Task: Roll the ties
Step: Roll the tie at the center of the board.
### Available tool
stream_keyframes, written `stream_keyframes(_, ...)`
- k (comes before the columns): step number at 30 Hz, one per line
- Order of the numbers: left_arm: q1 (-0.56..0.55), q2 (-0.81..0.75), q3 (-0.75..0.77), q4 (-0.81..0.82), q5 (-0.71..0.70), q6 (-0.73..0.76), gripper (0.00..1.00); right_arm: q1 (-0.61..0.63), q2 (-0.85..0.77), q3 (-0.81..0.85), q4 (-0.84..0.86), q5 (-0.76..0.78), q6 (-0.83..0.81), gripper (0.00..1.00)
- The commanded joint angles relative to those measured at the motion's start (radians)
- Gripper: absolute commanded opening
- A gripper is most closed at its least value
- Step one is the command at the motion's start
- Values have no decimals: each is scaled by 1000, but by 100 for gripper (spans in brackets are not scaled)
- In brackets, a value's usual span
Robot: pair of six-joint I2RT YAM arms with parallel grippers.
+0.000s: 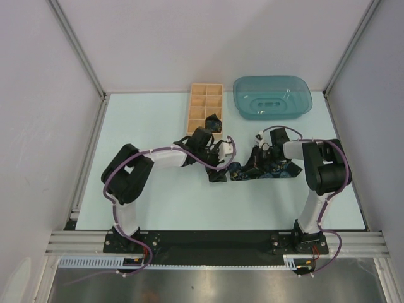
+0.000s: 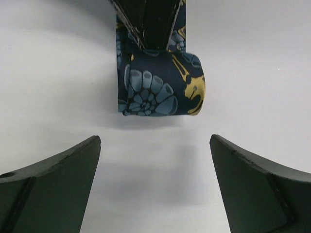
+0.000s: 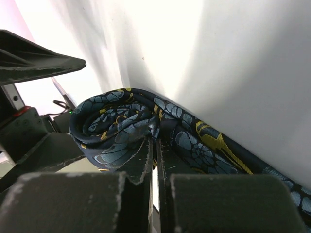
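A dark navy tie [image 1: 268, 169] with a blue and yellow pattern lies on the table between the arms, its left end rolled up. In the right wrist view the roll [image 3: 114, 127] sits at my right gripper [image 3: 155, 145], which is shut on the tie's fabric beside the roll. In the top view the right gripper [image 1: 251, 163] is over the tie. My left gripper [image 1: 218, 172] is open and empty just left of the roll. In the left wrist view the roll [image 2: 160, 85] lies a little ahead of the open fingertips [image 2: 92, 145].
A compartmented wooden box [image 1: 201, 104] stands at the back centre with a dark roll [image 1: 213, 121] in a near compartment. A teal plastic tray [image 1: 273, 96] lies open side up at the back right.
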State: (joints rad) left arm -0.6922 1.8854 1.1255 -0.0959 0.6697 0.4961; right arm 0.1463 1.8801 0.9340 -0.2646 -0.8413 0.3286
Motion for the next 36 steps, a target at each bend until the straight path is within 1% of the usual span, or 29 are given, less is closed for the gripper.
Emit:
stream_keyframes(1,-24,35,14,134,65,-44,99,-1,50,8,-76,196,-91,0)
stream_keyframes(5,-47,84,40,191,67,-80,100,13,59,9,-81,203,-94,0)
stream_keyframes(9,-69,129,74,209,71,-67,100,29,74,15,-73,202,-80,0)
stream_keyframes(12,-84,164,106,191,60,-67,93,48,76,22,-64,191,-63,0)
stream_keyframes(13,-84,167,112,180,60,-67,88,55,76,22,-61,182,-60,0)
stream_keyframes(15,-84,161,128,138,48,-59,80,73,76,19,-48,171,-43,0)
stream_keyframes(16,-84,159,131,116,45,-47,72,84,74,17,-44,157,-37,0)
stream_keyframes(17,-84,153,134,104,41,-13,66,107,73,14,-27,150,-27,0)
stream_keyframes(18,-84,138,135,29,21,2,61,119,71,12,-15,140,7,0)
stream_keyframes(19,-84,130,140,-6,16,18,50,127,71,11,1,116,22,0)
stream_keyframes(20,-84,124,145,-48,13,62,46,136,73,15,16,99,36,0)
stream_keyframes(21,-84,116,154,-124,7,82,43,147,71,20,16,85,46,0)
stream_keyframes(22,-84,103,155,-157,-21,96,37,147,64,28,18,55,59,0)
stream_keyframes(23,-84,100,163,-197,-30,129,35,142,57,31,18,39,62,1)
stream_keyframes(24,-82,95,174,-264,-41,140,33,130,51,35,13,25,66,6)
stream_keyframes(25,-82,92,177,-287,-80,148,30,119,42,37,7,6,60,16)
stream_keyframes(28,-84,92,183,-349,-130,162,26,67,-5,55,-50,-15,27,27)
stream_keyframes(30,-84,103,191,-369,-143,154,26,41,-48,55,-88,-38,-6,30)
stream_keyframes(31,-86,110,194,-375,-144,150,26,24,-62,51,-97,-59,-14,34)
stream_keyframes(32,-87,124,197,-373,-157,139,25,18,-74,49,-108,-73,-22,35)
stream_keyframes(34,-90,141,207,-384,-168,136,25,13,-111,35,-108,-105,-17,40)
stream_keyframes(36,-92,152,211,-384,-174,136,25,15,-142,20,-90,-120,12,42)
